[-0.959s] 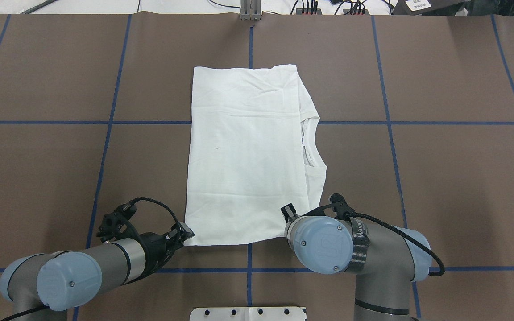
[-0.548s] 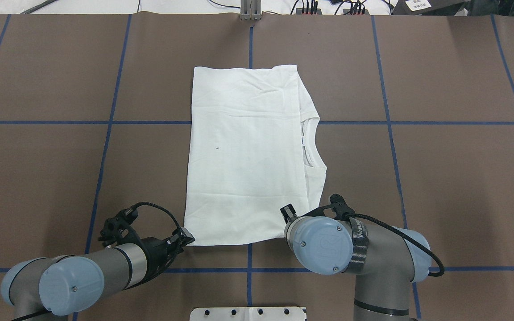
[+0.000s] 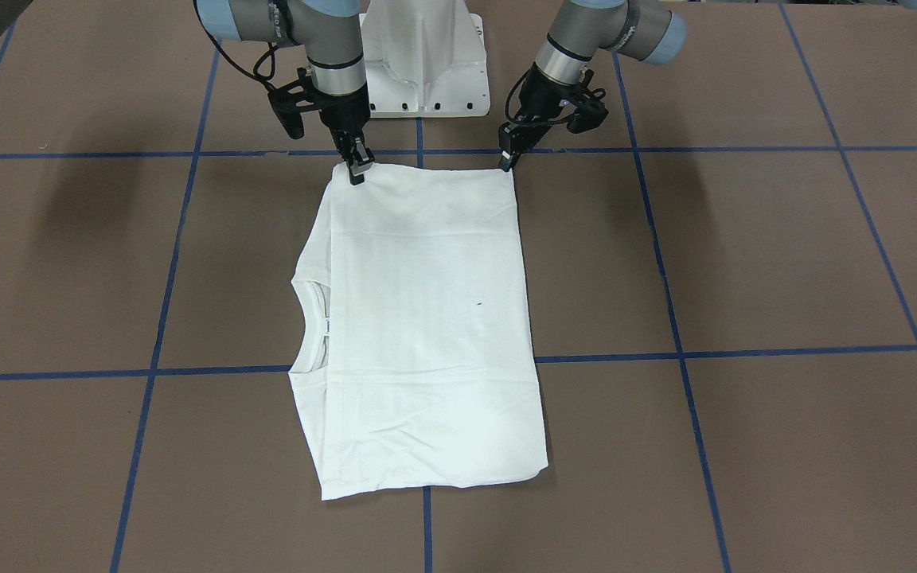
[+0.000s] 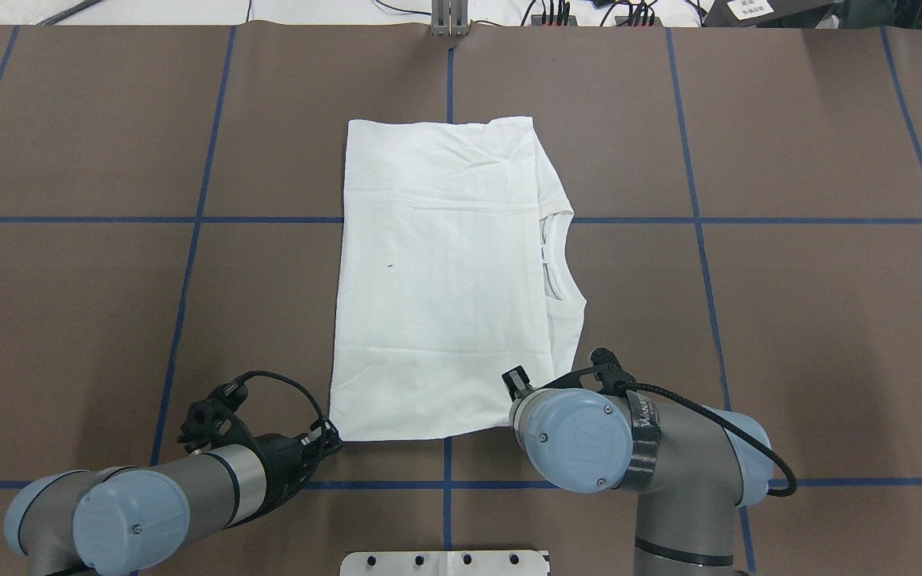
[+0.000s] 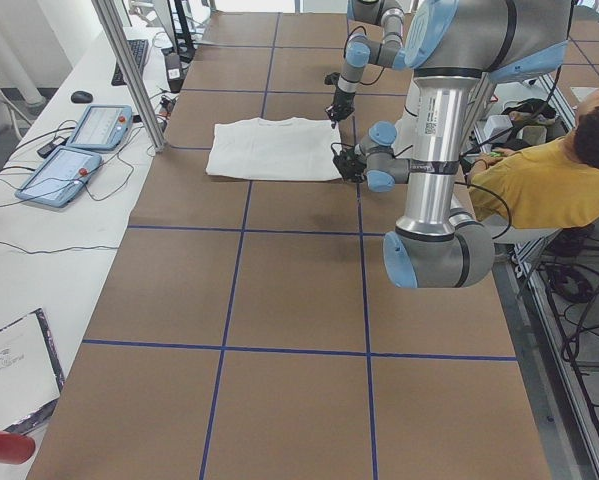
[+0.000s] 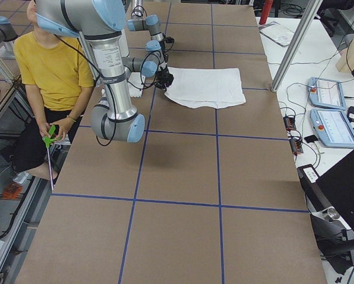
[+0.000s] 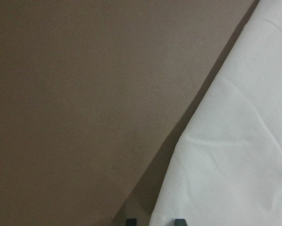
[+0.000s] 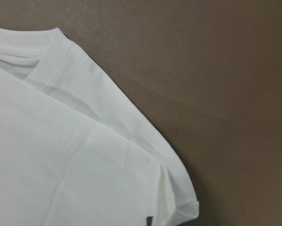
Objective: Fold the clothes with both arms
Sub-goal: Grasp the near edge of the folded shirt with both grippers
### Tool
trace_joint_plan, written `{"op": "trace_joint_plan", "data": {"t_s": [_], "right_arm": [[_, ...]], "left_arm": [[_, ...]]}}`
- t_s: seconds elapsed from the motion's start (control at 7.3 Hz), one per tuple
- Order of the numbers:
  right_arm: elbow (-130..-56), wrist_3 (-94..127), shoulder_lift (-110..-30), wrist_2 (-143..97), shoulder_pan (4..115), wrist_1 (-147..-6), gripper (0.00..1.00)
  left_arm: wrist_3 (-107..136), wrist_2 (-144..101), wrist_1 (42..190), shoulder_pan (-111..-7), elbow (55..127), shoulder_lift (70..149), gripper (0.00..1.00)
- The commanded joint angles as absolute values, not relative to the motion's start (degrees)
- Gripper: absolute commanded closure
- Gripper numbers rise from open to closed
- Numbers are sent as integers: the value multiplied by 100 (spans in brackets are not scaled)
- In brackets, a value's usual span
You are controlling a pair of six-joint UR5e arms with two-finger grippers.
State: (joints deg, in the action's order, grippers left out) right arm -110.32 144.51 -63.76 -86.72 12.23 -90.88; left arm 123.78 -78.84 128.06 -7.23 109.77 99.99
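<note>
pincers at the shirt's near corners
left pincer (image 4: 331, 438) has slid back to the near-left corner of the t-shirt (image 4: 437, 280), tips slightly spread astride its edge; shirt flat, folded, mid-tabletop (image 4: 69, 320); right pincer (image 3: 357, 171) unmoved on near-right corner, grip cannot tell. grasp looks imminent.

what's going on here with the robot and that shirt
The robot is partway through folding a white T-shirt, which lies as a folded rectangle on the brown table, collar toward the robot's right. The left end effector is open at its near left corner; the right end effector is at the near right corner, grip unclear.
</note>
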Motion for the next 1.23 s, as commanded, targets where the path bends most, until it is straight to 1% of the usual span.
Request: {"op": "trace_joint_plan", "data": {"t_s": [0.0,0.27,0.41,0.55,0.82,0.96,1.1], "right_arm": [[-11092,14458,-6390,-8675,1239,-9105,100],[-11232,14467,-6442,-8657,1248,-9105,100],[-11476,14519,-6616,-8622,1187,-9105,100],[-11861,14546,-6844,-8613,1091,-9114,100],[-12722,14642,-7162,-8613,845,-9541,100],[-12996,14643,-7093,-8665,1009,-9867,100],[-12938,14521,-6910,-8736,1341,-9879,100]], "left_arm": [[12419,-7823,12806,-721,11039,10019,100],[12445,-7778,12806,-721,11423,9976,100],[12706,-7770,12806,-695,11704,9880,100],[12848,-7665,12771,-503,12203,9644,100],[13435,-7594,11984,-238,13214,9597,100],[13421,-7629,11910,-324,13349,9659,100],[13247,-7664,11761,-499,13255,9868,100]]}}
